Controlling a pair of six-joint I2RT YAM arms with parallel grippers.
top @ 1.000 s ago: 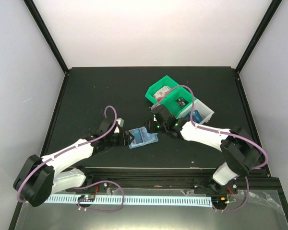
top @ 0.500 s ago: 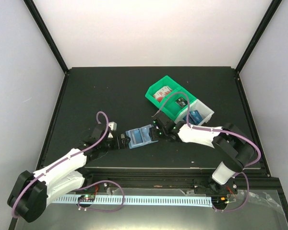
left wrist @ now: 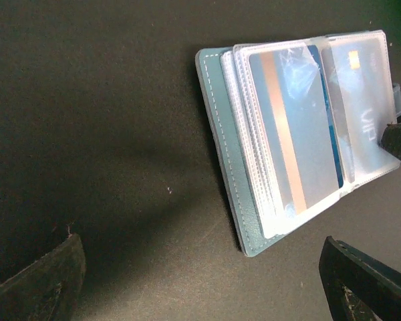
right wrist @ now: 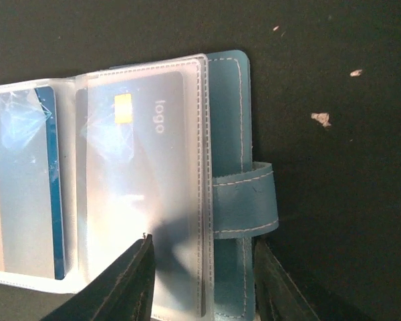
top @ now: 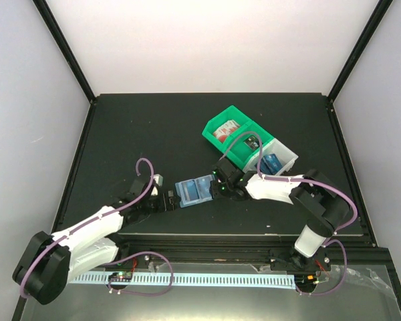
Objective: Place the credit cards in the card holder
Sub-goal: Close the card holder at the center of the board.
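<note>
The card holder (top: 195,190) lies open and flat on the black table, teal cover down and clear sleeves up. One blue credit card (left wrist: 291,134) with a tan stripe sits in a sleeve. A second card (right wrist: 137,167), with a chip, is in the neighbouring sleeve. My left gripper (top: 168,200) stands wide open just left of the holder, touching nothing; its fingers (left wrist: 33,284) frame bare table. My right gripper (right wrist: 200,281) is at the holder's right edge. Its jaws stand apart either side of the cover by the snap tab (right wrist: 244,200), with one finger (right wrist: 120,284) over the sleeve.
A green bin (top: 222,120) holding red and white items stands behind the right arm. Beside it a white bin (top: 287,155) holds a blue item (top: 274,162). A few white crumbs (right wrist: 319,119) lie on the table right of the holder.
My left gripper has opened wide and pulled back from the holder's left edge. The holder has slid a little to the left. My right gripper has come down to its right edge.
</note>
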